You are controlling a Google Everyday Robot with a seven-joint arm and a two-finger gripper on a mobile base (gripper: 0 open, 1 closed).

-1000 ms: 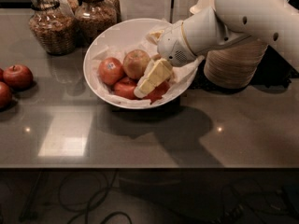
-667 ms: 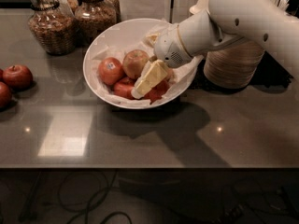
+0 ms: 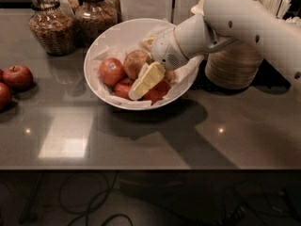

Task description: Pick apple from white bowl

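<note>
Claw (image 3: 137, 93) down in white bowl (image 3: 95, 48) beside apple (image 3: 136, 61), spread untellable; sticker (image 3: 112, 66) illegible.

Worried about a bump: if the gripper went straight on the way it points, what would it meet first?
Probably the tan apple in the white bowl: the gripper, inside the bowl, angles down-left toward it. Depth is unclear, so it may be touching.

Tan apple (image 3: 136, 63), pincer (image 3: 139, 88) in white bowl (image 3: 121, 33)
</note>
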